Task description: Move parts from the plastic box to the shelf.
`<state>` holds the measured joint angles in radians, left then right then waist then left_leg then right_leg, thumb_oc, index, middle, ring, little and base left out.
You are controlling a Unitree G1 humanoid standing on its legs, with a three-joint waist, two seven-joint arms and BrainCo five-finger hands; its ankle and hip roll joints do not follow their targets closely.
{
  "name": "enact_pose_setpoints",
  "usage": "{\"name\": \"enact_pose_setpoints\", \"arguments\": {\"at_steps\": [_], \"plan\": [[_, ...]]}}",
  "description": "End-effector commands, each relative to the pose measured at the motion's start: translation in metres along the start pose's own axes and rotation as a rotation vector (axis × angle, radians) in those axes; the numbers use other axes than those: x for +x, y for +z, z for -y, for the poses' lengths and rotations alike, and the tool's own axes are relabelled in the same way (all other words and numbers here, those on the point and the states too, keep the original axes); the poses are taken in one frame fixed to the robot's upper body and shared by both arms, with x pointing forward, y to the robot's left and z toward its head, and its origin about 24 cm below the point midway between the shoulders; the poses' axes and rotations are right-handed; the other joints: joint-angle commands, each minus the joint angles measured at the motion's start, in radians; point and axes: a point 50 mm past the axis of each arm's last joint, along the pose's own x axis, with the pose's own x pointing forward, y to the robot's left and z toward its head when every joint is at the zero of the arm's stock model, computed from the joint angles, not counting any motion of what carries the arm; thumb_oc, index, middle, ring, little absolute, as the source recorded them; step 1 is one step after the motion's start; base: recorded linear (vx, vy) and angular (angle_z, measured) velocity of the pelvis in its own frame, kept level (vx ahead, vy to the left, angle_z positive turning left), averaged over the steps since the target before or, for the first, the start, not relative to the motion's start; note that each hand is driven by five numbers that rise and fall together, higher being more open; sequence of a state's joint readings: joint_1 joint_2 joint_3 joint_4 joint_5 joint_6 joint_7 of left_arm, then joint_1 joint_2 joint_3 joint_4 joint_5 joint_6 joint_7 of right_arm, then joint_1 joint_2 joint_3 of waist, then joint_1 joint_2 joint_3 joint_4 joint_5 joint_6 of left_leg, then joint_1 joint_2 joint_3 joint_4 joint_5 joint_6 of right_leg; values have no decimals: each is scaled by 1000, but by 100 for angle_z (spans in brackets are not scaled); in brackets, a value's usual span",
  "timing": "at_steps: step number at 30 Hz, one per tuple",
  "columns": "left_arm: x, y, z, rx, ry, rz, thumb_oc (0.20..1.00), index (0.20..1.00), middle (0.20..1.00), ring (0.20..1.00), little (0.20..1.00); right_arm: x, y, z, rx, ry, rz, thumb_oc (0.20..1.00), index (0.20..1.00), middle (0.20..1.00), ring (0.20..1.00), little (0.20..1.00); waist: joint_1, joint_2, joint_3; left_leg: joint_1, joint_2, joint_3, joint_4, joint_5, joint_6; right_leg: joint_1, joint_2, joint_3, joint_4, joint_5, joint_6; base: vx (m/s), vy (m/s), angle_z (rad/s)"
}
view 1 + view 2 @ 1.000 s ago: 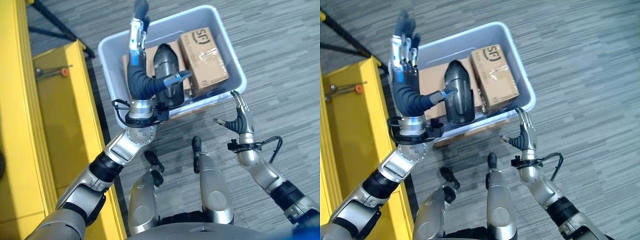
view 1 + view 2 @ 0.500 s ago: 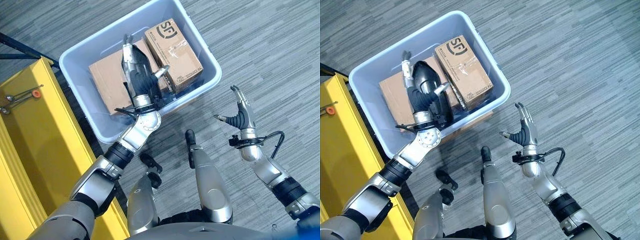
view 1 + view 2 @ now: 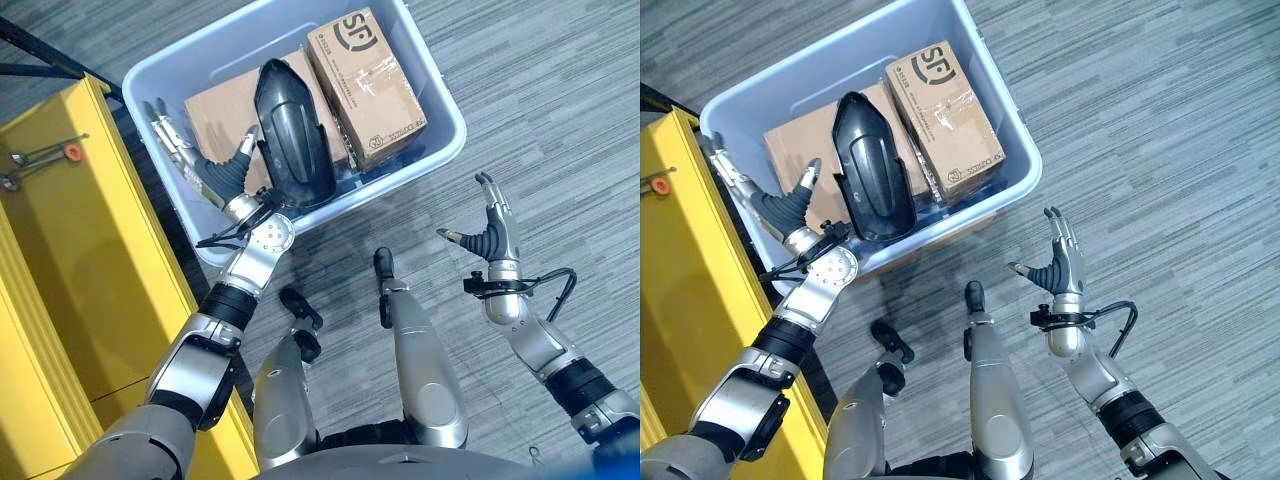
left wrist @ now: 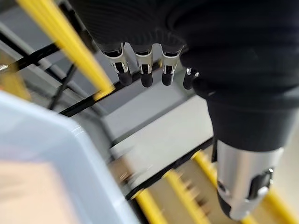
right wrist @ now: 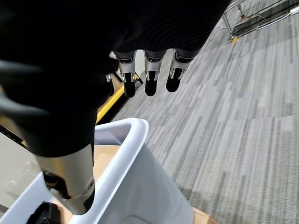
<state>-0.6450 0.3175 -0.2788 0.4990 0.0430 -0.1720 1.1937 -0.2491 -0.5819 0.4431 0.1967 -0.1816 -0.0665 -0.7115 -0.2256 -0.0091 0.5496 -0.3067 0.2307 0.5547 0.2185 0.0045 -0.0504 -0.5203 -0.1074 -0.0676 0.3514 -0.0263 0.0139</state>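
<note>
Black moulded part [image 3: 293, 135] lying upper centre of the frame inside the plastic box [image 3: 440, 95], resting across a flat cardboard carton [image 3: 222, 112] and beside a taped carton [image 3: 375, 85] toward the upper right. Looks a rigid, hollow plastic shell, probably light, smooth and glossy, so likely slippery under fingertips; underside not visible, so any ribs or lip there unknown. Best taken across its narrow width near the middle, thumb on one long edge and fingers on the other. Left hand [image 3: 205, 175] at the box's left wall, fingers spread straight, thumb close to the part's edge, holding nothing. Right hand [image 3: 488, 232] raised at right over the carpet, well apart from the box, fingers relaxed and empty. Yellow shelf [image 3: 90, 230] along the left edge.
</note>
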Motion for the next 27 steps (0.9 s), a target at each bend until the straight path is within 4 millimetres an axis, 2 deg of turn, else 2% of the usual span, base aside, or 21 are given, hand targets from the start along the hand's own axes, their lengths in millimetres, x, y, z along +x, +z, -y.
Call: {"name": "enact_pose_setpoints", "arguments": {"at_steps": [1, 5, 9, 12, 13, 15, 19, 27], "plan": [[-2, -5, 7, 54, -151, -20, 1000, 1000, 1000, 1000, 1000, 5, 11, 1, 43, -51, 24, 1000, 1000, 1000, 1000, 1000, 6, -39, -30, -95, 63, -105, 183, -74, -33, -19, -90, -65, 10, 15, 106, -31, 19, 3], [-19, -23, 11, 74, -195, -170, 1000, 1000, 1000, 1000, 1000, 9, 12, 3, 41, -46, 23, 1000, 1000, 1000, 1000, 1000, 1, -43, -30, -118, 65, -99, 193, -76, -33, -41, -85, -62, 15, 15, 107, -8, 6, 1], [-26, -30, 18, 75, -217, -261, 1000, 1000, 1000, 1000, 1000, 11, 13, 3, 42, -40, 25, 1000, 1000, 1000, 1000, 1000, -5, -49, -30, -133, 73, -93, 205, -78, -35, -56, -80, -62, 21, 15, 107, 0, 0, 0], [-35, -46, 19, -38, -153, -523, 1000, 1000, 1000, 1000, 1000, 15, 15, 3, 43, -34, 21, 1000, 1000, 1000, 1000, 1000, -10, -55, -30, -152, 79, -93, 218, -79, -38, -73, -75, -61, 28, 12, 106, -5, -8, -3], [-33, -48, 16, -18, -92, -503, 1000, 1000, 1000, 1000, 1000, 16, 16, 1, 40, -32, 21, 1000, 1000, 1000, 1000, 1000, -13, -58, -30, -163, 83, -93, 226, -82, -40, -84, -71, -59, 34, 9, 105, 0, 0, 0], [-29, -54, 15, -14, -60, -594, 1000, 1000, 1000, 1000, 1000, 17, 17, 0, 48, -23, 16, 1000, 1000, 1000, 1000, 1000, -19, -67, -30, -179, 93, -92, 237, -83, -44, -99, -64, -58, 41, 9, 101, 1, -42, 0], [-13, -52, 14, -3, 22, -576, 1000, 1000, 1000, 1000, 1000, 19, 19, -2, 48, -22, 21, 1000, 1000, 1000, 1000, 1000, -28, -87, -30, -200, 103, -90, 252, -87, -47, -122, -58, -64, 50, 10, 95, 25, -40, -4], [18, -24, 23, 41, 6, -377, 1000, 1000, 1000, 1000, 1000, 20, 19, -3, 33, -32, 17, 1000, 1000, 1000, 1000, 1000, -43, -105, -30, -242, 109, -90, 282, -102, -41, -159, -49, -66, 71, 5, 84, 13, -11, -2]]}}
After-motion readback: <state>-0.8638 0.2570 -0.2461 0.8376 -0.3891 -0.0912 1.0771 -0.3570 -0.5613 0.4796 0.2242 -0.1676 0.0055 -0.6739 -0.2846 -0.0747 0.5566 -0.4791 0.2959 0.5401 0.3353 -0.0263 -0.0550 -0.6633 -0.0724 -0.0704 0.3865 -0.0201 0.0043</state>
